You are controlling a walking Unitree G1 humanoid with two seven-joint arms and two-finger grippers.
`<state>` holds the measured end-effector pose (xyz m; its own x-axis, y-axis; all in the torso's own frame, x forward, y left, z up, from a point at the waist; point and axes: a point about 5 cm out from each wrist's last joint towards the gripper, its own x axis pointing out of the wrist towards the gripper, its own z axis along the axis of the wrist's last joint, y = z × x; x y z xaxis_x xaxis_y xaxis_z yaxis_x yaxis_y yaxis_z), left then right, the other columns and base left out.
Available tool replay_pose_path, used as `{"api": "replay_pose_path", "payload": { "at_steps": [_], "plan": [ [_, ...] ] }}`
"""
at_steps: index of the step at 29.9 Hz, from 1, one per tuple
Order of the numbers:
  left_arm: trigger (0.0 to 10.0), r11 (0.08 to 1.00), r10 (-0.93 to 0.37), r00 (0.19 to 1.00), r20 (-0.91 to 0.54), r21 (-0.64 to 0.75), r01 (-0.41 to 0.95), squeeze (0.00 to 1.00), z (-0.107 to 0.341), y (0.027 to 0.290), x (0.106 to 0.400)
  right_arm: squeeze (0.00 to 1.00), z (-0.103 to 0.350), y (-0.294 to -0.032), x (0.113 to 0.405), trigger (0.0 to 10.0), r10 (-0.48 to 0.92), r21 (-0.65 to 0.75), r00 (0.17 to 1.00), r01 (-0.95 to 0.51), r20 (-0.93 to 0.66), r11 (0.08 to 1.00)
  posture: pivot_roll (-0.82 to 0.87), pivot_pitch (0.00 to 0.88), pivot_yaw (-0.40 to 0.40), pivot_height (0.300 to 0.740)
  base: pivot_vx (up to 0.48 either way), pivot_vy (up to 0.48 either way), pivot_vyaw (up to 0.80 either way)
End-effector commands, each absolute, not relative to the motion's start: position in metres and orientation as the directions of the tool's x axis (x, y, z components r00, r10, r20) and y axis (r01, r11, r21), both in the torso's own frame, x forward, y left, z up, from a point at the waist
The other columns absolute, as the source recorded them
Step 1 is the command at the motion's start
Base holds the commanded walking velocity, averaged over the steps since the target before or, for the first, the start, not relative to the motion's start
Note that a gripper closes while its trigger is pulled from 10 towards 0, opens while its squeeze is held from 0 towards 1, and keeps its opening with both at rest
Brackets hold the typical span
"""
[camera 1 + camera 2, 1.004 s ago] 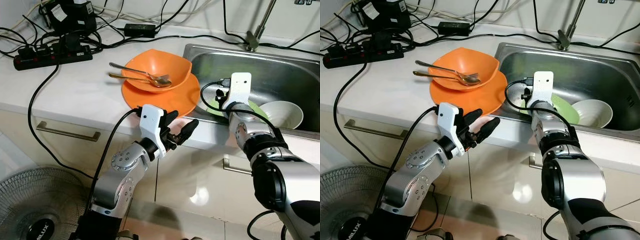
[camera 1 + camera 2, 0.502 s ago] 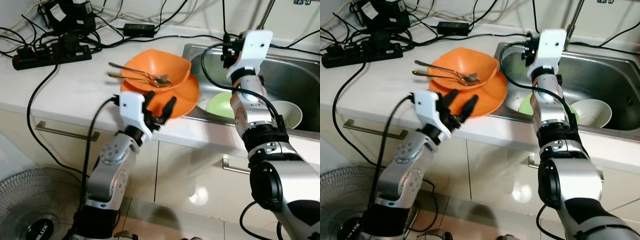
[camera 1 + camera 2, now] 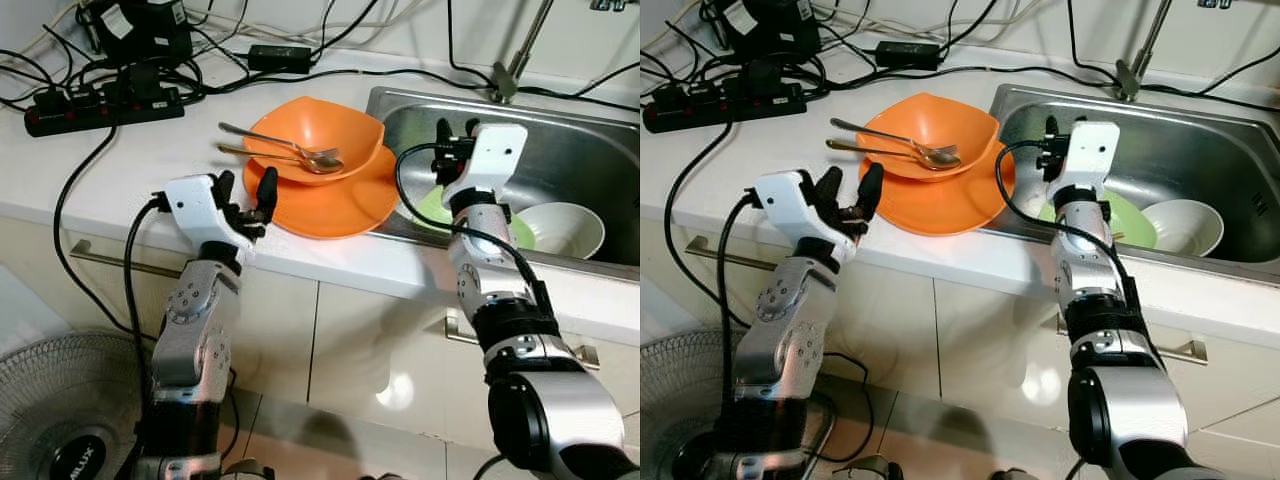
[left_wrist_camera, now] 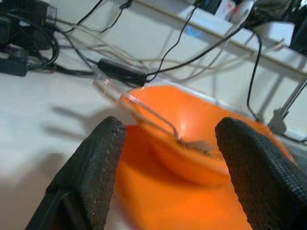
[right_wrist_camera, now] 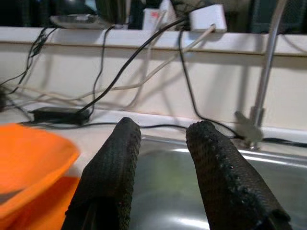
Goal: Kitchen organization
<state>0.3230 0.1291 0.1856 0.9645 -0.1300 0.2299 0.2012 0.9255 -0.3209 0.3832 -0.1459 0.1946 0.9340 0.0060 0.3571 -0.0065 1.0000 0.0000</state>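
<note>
left gripper (image 3: pixel 246 195) – jaws apart, beside orange plate (image 3: pixel 335 200) | right gripper (image 3: pixel 455 135) – over sink (image 3: pixel 560 130), jaws seemingly parted

My left gripper (image 4: pixel 168 167) had matt black fingers (image 4: pixel 91 167) w/ a dotted, rubbery-looking grip texture; same on my right gripper (image 5: pixel 160 177). Orange bowl (image 3: pixel 318 135) and orange plate (image 3: pixel 340 200) looked like smooth, semi-gloss plastic. Fork and spoon were shiny metal. Sink (image 3: pixel 570 150) was brushed steel, dull sheen. Countertop (image 3: pixel 140 170) looked smooth, white, slightly glossy. Cabinet fronts (image 3: pixel 380 340) were glossy, reflective.
</note>
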Motion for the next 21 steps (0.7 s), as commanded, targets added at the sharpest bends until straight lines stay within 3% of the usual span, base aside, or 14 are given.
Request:
{"api": "replay_pose_path", "payload": {
  "at_steps": [1,11,21],
  "plan": [
    [10.0,0.92,-0.127,0.967,0.223,-0.339,0.199,0.0,0.184,0.129,0.323,0.0,0.194,-0.149,0.382,10.0,0.008,-0.004,0.933,-0.007,0.359,1.0,0.15,0.066,-0.019,0.74,0.0,0.0,0.0],
    [10.0,0.856,-0.05,0.976,0.212,-0.495,0.151,0.0,0.186,0.149,0.349,0.0,0.187,-0.139,0.372,10.0,0.041,-0.005,0.933,-0.043,0.357,0.999,0.13,0.038,-0.003,0.74,0.0,0.0,0.0],
    [10.0,0.846,-0.034,0.975,0.218,-0.514,0.144,0.0,0.191,0.152,0.363,0.0,0.19,-0.139,0.371,10.0,0.045,-0.01,0.933,-0.045,0.357,0.999,0.13,0.045,-0.003,0.74,0.0,0.0,0.0]
  ]
}}
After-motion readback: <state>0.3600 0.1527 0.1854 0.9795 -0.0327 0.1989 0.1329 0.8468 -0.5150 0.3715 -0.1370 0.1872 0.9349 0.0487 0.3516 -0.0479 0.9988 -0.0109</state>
